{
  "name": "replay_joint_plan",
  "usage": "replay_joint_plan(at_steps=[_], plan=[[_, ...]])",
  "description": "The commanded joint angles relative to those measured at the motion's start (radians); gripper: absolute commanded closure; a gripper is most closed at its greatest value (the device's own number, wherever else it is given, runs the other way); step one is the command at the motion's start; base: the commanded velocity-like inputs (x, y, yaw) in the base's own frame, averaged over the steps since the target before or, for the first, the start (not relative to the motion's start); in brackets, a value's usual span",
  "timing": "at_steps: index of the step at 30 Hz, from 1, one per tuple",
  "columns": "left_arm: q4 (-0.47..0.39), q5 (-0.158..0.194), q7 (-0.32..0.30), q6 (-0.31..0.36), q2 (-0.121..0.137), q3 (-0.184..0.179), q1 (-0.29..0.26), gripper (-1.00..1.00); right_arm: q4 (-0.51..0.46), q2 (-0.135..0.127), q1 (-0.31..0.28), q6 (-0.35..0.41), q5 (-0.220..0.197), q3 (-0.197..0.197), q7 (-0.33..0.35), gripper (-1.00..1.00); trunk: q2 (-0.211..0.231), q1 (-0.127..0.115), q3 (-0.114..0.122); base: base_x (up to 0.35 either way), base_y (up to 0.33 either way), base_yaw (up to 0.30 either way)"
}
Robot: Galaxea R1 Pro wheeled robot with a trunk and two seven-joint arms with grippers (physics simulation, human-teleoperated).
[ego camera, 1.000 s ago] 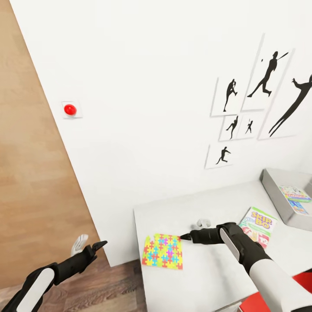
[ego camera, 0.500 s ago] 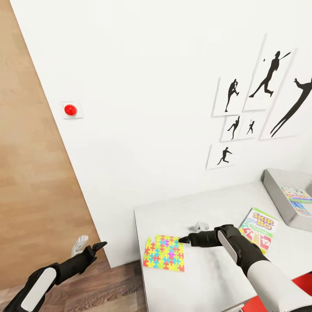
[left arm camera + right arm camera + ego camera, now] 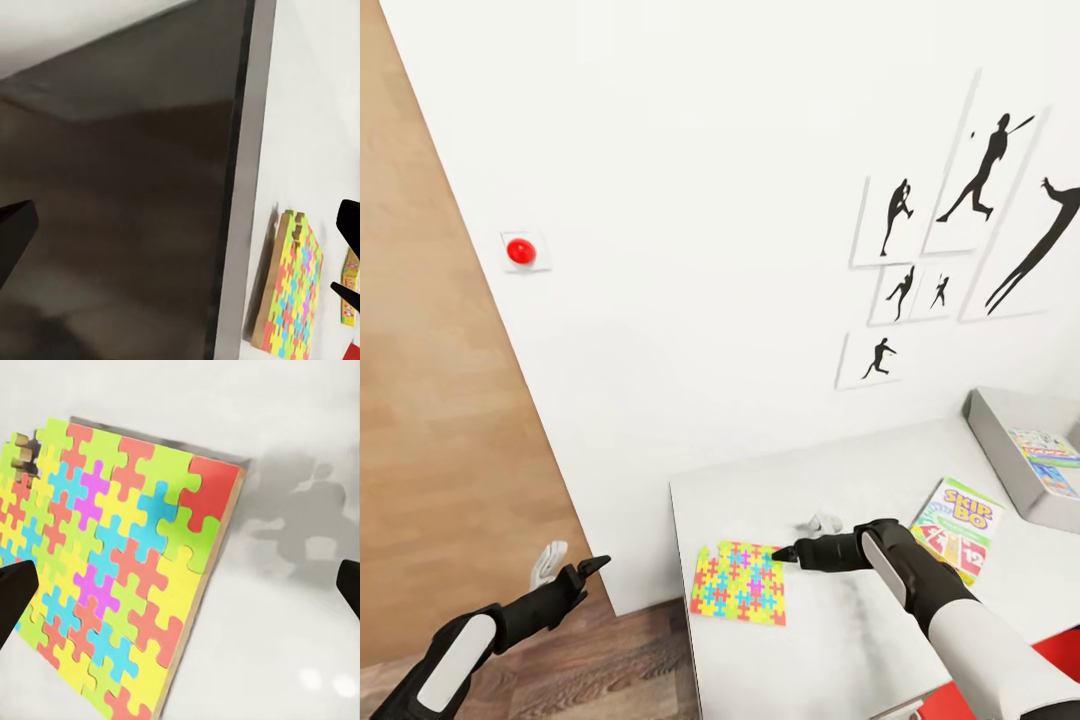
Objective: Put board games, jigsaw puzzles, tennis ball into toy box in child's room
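Observation:
One jigsaw puzzle lies flat near the left end of the table. My right gripper hovers open at the puzzle's far right corner, its black fingertip just over that corner. In the right wrist view the puzzle lies below the wide-open gripper. The green Skip-Bo board game lies to the right of my right arm. The grey toy box stands at the table's right end with two printed game boxes inside. My left gripper hangs open and empty off the table's left end. The tennis ball is out of view.
A white wall with black ball-player pictures and a red button runs behind the table. A red chair shows at the lower right. The table's dark side panel faces my left gripper, over wood-plank floor.
My right gripper has edged slightly toward the puzzle's corner. The left arm has barely moved, and the view has shifted a little.

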Motion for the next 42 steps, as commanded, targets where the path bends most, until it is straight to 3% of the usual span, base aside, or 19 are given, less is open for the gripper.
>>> replay_joint_plan(at_steps=[1,16,24,42], plan=[[0.001,0.004,-0.001,0.005,-0.001,0.001,-0.001,-1.00,-0.002,-0.001,-0.002,0.004,-0.004,0.003,0.000,-1.00,-0.002,0.000,-0.003,0.000,0.000,0.000],[0.004,0.007,-0.002,-0.029,-0.008,-0.004,-0.004,-1.00,-0.031,-0.004,-0.005,0.004,-0.005,0.001,0.003,-1.00,-0.002,0.000,-0.014,0.000,0.000,0.000],[0.005,0.007,-0.003,-0.035,-0.022,-0.005,-0.004,-1.00,-0.107,-0.014,-0.002,-0.002,-0.005,-0.005,0.009,-1.00,-0.002,0.000,-0.015,0.000,0.000,0.000],[0.011,0.005,-0.003,-0.038,-0.030,-0.012,-0.011,-1.00,-0.134,-0.016,-0.006,0.022,-0.006,-0.008,0.002,-1.00,-0.002,0.000,-0.016,0.000,0.000,0.000]])
